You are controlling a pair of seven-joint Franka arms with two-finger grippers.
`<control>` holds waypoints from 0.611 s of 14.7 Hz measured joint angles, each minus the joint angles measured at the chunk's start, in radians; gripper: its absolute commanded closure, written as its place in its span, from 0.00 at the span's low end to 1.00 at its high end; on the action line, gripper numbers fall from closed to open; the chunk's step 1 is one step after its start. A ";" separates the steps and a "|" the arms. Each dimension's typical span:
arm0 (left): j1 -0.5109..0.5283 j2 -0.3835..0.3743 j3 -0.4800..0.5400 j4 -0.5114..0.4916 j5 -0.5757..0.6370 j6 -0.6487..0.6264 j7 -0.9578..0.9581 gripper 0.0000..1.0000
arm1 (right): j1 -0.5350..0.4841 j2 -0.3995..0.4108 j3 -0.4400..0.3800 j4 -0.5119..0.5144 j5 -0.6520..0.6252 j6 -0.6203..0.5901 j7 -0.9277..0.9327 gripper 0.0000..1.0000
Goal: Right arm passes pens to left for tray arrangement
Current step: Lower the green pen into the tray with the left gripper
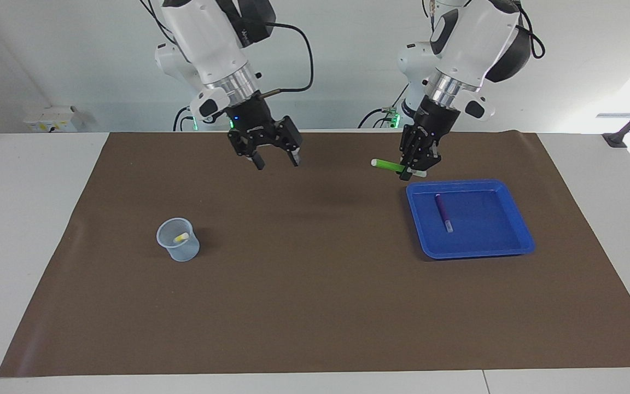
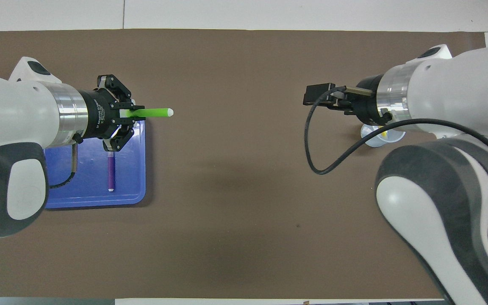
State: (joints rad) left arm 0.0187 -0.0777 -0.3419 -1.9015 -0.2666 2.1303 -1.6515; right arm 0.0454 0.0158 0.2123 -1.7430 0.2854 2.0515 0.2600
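A bright green pen [image 1: 387, 163] [image 2: 151, 112] lies level in my left gripper [image 1: 414, 171] [image 2: 130, 113], which is shut on one end of it, in the air over the edge of the blue tray [image 1: 513, 219] [image 2: 84, 181] that is farthest from the robots. The pen's pale tip points toward the right arm's end of the table. A purple pen [image 1: 443, 212] [image 2: 111, 171] lies flat in the tray. My right gripper [image 1: 276, 160] [image 2: 310, 95] hangs open and empty over the brown mat, apart from the green pen. A yellow pen [image 1: 181, 237] [image 2: 385, 132] sits in a cup.
The small translucent cup [image 1: 178, 239] [image 2: 372, 138] stands on the brown mat [image 1: 315, 284] toward the right arm's end, partly covered by the right wrist in the overhead view. Two slimmer white arms with green lights stand at the robots' end.
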 measured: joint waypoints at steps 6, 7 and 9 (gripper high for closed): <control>0.171 0.004 0.005 -0.108 -0.006 -0.107 0.647 1.00 | -0.070 0.143 0.003 0.011 -0.321 0.030 -0.536 0.02; 0.204 0.010 0.006 -0.114 -0.007 -0.127 0.766 1.00 | -0.068 0.176 0.005 0.019 -0.367 0.033 -0.569 0.06; 0.266 0.037 0.008 -0.132 -0.007 -0.144 1.019 1.00 | -0.074 0.229 0.004 0.033 -0.415 0.038 -0.664 0.12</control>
State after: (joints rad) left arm 0.2844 -0.0411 -0.3343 -2.0336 -0.2733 1.9858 -0.6327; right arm -0.0285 0.2447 0.2166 -1.7103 -0.1292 2.0890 -0.4036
